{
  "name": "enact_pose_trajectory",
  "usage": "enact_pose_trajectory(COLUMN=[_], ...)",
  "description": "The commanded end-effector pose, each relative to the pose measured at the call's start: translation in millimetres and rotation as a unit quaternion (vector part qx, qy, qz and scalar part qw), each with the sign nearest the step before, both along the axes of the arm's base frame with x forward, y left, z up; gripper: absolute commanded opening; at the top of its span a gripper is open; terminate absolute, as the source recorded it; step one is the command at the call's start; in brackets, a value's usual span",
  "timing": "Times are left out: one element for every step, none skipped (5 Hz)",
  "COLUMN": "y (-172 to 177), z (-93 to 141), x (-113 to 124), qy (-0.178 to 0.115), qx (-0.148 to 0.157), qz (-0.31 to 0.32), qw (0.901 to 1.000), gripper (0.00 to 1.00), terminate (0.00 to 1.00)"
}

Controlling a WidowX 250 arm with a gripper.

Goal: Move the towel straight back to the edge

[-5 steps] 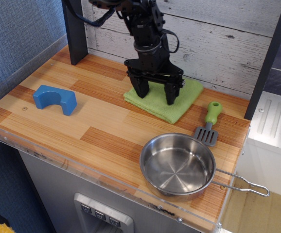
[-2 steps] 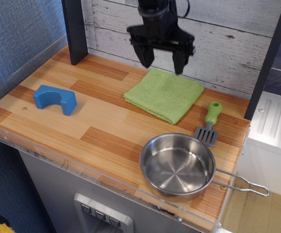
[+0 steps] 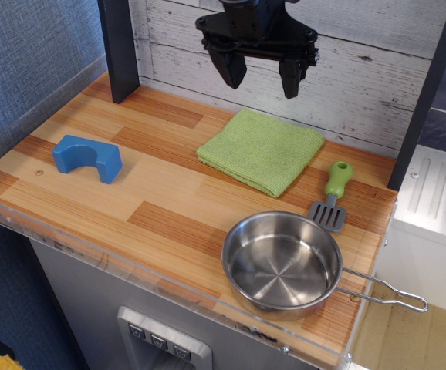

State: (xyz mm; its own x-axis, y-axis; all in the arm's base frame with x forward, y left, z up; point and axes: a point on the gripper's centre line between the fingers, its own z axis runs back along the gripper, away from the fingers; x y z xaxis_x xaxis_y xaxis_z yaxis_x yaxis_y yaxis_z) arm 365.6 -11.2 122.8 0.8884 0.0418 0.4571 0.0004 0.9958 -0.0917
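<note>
Up high, our tool [image 3: 260,83] hangs spread and holding nothing, clear above the towel [image 3: 261,149]. Below it, that towel lies flat on the tabletop [image 3: 92,200], its back corner near the edge [image 3: 207,94] by the plank wall. We see a spatula [image 3: 332,196] beside it.

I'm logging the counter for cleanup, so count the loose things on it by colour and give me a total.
Green: 2, the towel and the spatula with its green handle
Blue: 1, the arch block
Steel: 1, the pan
Total: 4
</note>
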Motion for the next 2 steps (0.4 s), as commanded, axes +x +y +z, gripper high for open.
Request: enact_pose_trajectory(y=[-1.2, -1.2], z=[22.0, 22.0], x=[-2.8, -2.8], qy=[-0.03, -0.03], qx=[0.001, 0.001], qz=[-0.002, -0.002], qw=[0.9995, 0.9995], gripper=[1.0, 1.0], terminate=[0.0, 1.0])
